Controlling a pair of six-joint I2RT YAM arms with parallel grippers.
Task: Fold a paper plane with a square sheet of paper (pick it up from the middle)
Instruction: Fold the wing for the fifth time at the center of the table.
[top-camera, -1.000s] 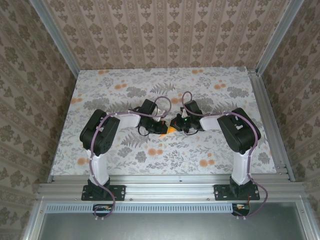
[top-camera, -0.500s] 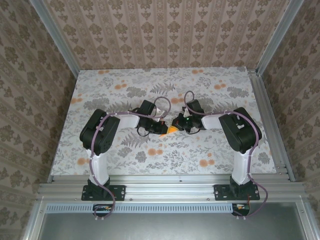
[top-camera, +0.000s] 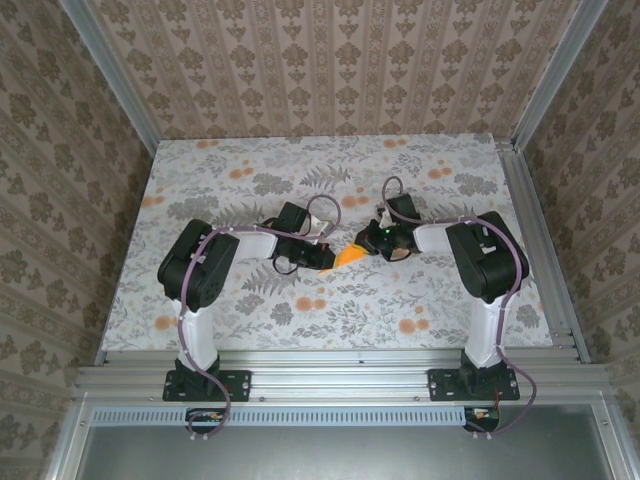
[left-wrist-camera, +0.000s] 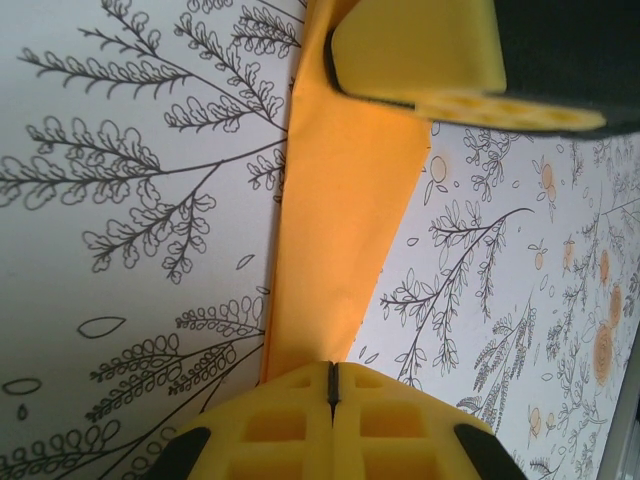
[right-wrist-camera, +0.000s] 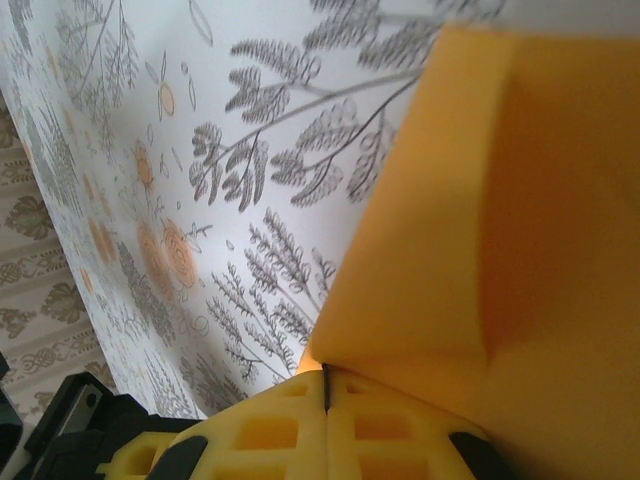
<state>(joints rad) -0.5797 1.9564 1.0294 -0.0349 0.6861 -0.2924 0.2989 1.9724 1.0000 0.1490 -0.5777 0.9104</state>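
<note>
The square sheet of paper (top-camera: 350, 256), bright orange, is folded into a narrow creased wedge and held above the cloth between the two grippers. My left gripper (top-camera: 328, 257) is shut on its left end. In the left wrist view the paper (left-wrist-camera: 345, 200) runs as a strip from my shut left gripper (left-wrist-camera: 333, 372) up to one of the right gripper's yellow fingers (left-wrist-camera: 415, 50). My right gripper (top-camera: 370, 242) is shut on the other end. In the right wrist view the paper (right-wrist-camera: 500, 220) spreads wide from my shut right gripper (right-wrist-camera: 325, 378). Whether it forms the paper plane I cannot tell.
The grey floral cloth (top-camera: 250, 170) with small orange flower prints covers the table. Aluminium rails (top-camera: 530, 230) run along its right side and front edge, and patterned walls stand close around it. Both arms bend inward over the middle of the table.
My right gripper has drawn back to the right with its end of the paper, so more orange shows between the two grippers. The left gripper has hardly moved.
</note>
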